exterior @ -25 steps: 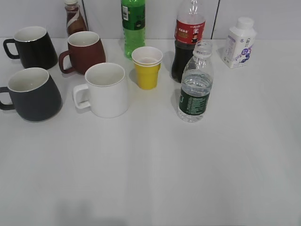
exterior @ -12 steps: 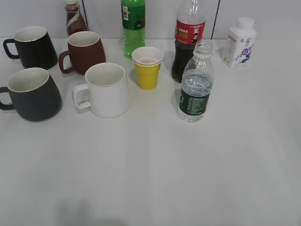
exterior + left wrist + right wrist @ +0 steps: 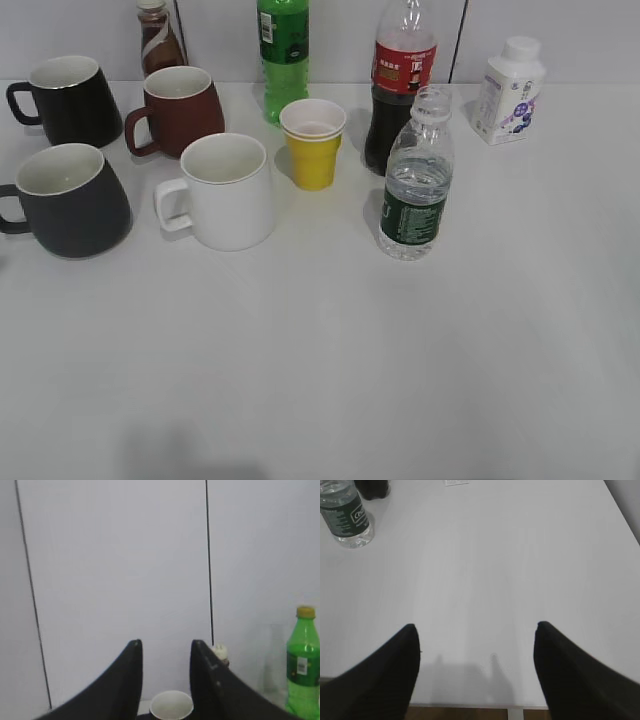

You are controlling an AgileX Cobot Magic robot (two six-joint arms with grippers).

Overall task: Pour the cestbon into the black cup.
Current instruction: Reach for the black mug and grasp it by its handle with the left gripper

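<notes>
Right end effector [image 3: 475,630]: fingers spread wide, nothing between them, hovering above the near part of the bench [image 3: 495,555]. The cestbon [image 3: 347,515] sits well ahead of it and off to its left, upright, cap off, clear of both fingers. In the exterior view the cestbon [image 3: 416,180] stands right of centre, just in front of the red-labelled cola bottle [image 3: 402,80], about half full.

Left end effector [image 3: 165,655]: fingers apart with a moderate gap, gripping nothing, tips raised and aimed at the back wall rather than down at the bench. A white-lined cup rim [image 3: 171,705] shows low between the fingers, ahead of and below the tips; can't tell from this view which mug it is. A small brown bottle's cap [image 3: 220,652] peeks just past the right finger, and the green bottle [image 3: 302,665] is well off to the right.

The black cup [image 3: 70,200] sits at the far left of the bench, upright, handle pointing left, white inside. Neither end effector appears in the exterior view, so its offset from either is not readable there. Well apart from the cestbon, with the white mug [image 3: 225,190] and yellow paper cup [image 3: 313,143] between them. Jet-black mug [image 3: 70,100] and maroon mug [image 3: 180,110] sit behind it.
</notes>
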